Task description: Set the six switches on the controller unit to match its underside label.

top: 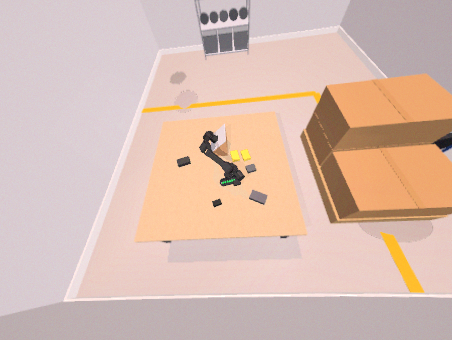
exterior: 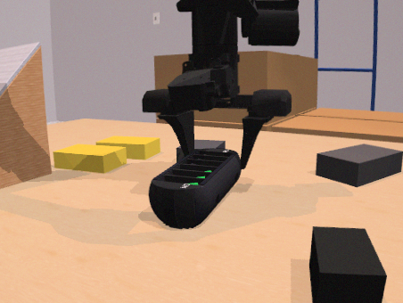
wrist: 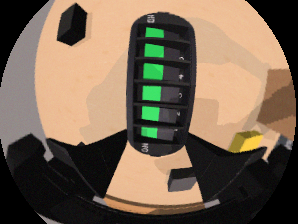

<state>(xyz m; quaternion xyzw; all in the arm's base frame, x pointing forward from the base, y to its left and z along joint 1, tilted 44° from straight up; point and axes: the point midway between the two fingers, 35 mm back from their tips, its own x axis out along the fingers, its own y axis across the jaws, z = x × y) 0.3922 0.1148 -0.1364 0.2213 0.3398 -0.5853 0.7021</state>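
Wrist view shows six green switch halves (exterior: 201, 177) (wrist: 151, 93), exterior only three; tool (top: 234, 180) (exterior: 217, 160) (wrist: 156, 133) pinches unit (top: 227, 182) (exterior: 178, 205) (wrist: 161, 85) near one end.

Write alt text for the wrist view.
A dark controller unit shows six rocker switches in a column, green on their left halves, between the fingers of the end effector; a small grey block lies below.

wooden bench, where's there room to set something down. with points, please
Bare wood shows between the black block (top: 183, 161) and the small black block (top: 216, 203) (exterior: 348, 263) (wrist: 72, 24). Crowding: around the yellow blocks (top: 240, 155) (exterior: 90, 157) and dark grey controller unit (top: 227, 182) (exterior: 178, 202) (wrist: 192, 90).
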